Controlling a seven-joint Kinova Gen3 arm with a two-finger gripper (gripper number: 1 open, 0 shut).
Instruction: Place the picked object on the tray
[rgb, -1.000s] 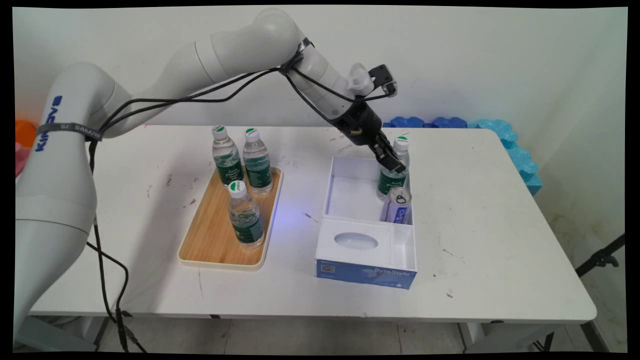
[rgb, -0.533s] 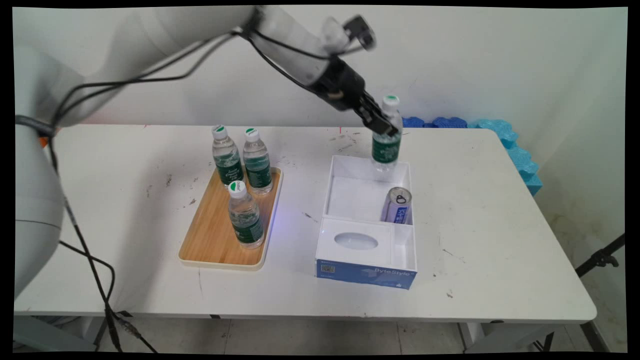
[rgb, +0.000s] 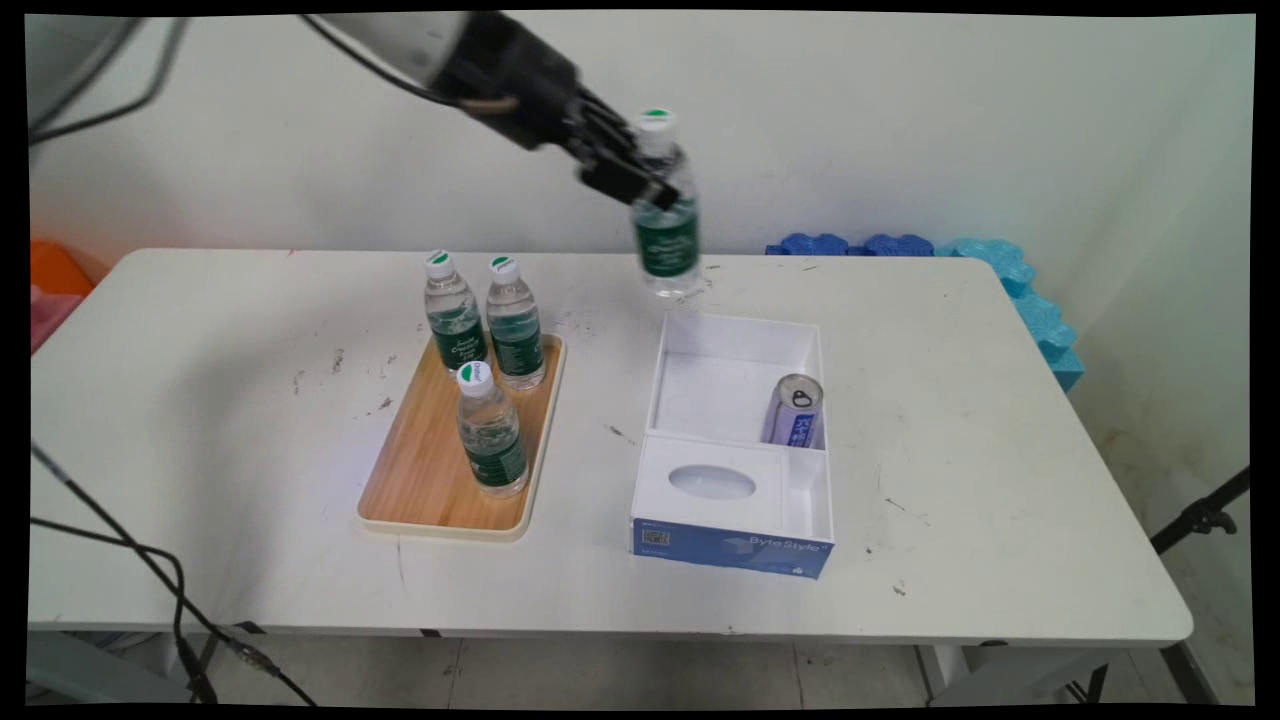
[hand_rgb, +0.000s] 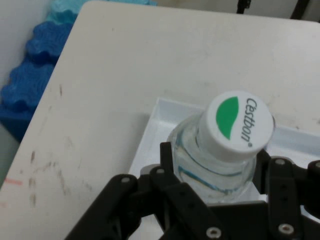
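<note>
From the main view, my pincer (rgb: 640, 180) is clamped on the shoulder of a water bottle (rgb: 665, 230), which hangs upright in the air, clear of the table (rgb: 1000, 420). Below it and a little to the right lies the white box (rgb: 735, 440) with a can (rgb: 795, 410) leaning inside. Below and to the left, three bottles (rgb: 490, 430) stand on a wooden tray (rgb: 425, 470).

From my hand view, my fingers (hand_rgb: 172, 165) press either side of the water bottle (hand_rgb: 220, 160) under its white cap (hand_rgb: 240, 122); beneath it shows the box's (hand_rgb: 150, 135) corner, and beyond that blue foam (hand_rgb: 30, 65).
</note>
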